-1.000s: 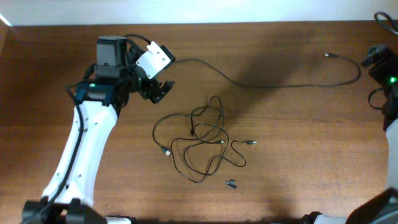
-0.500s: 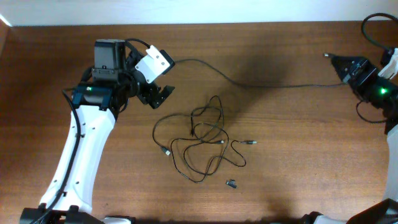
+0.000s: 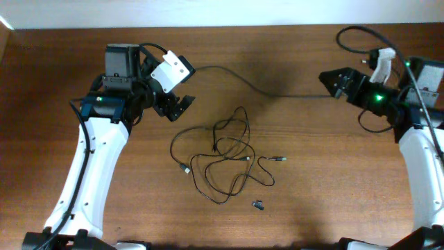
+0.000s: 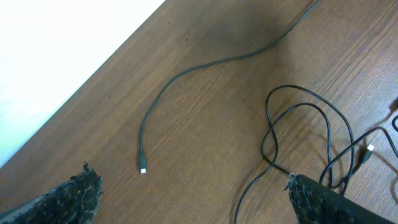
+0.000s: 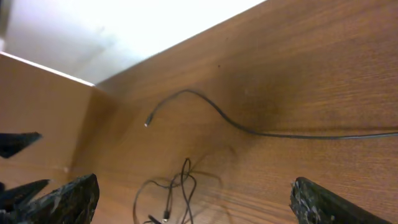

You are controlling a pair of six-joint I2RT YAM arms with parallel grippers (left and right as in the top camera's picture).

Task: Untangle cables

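Observation:
A tangle of thin black cables [image 3: 225, 158] lies mid-table, with plugs poking out at its left and right. It also shows in the left wrist view as the tangle [image 4: 303, 127] and in the right wrist view as the tangle [image 5: 179, 191]. One long separate cable [image 3: 267, 90] runs from beside the left arm toward the right arm; its left plug [image 4: 143, 169] lies free. My left gripper [image 3: 179, 105] hovers open, up and left of the tangle, with nothing between its fingers [image 4: 73, 198]. My right gripper [image 3: 331, 82] is open over the long cable's right stretch, which the arm partly hides.
A tiny dark stubby piece [image 3: 257, 205] lies just below the tangle. The table's far edge meets a white wall [image 3: 222, 12]. Thick black robot cabling [image 3: 354, 33] loops above the right arm.
The right arm has swung in from the right edge toward the left, now covering part of the long cable's right stretch. The left arm has barely moved; the cables lie as before.

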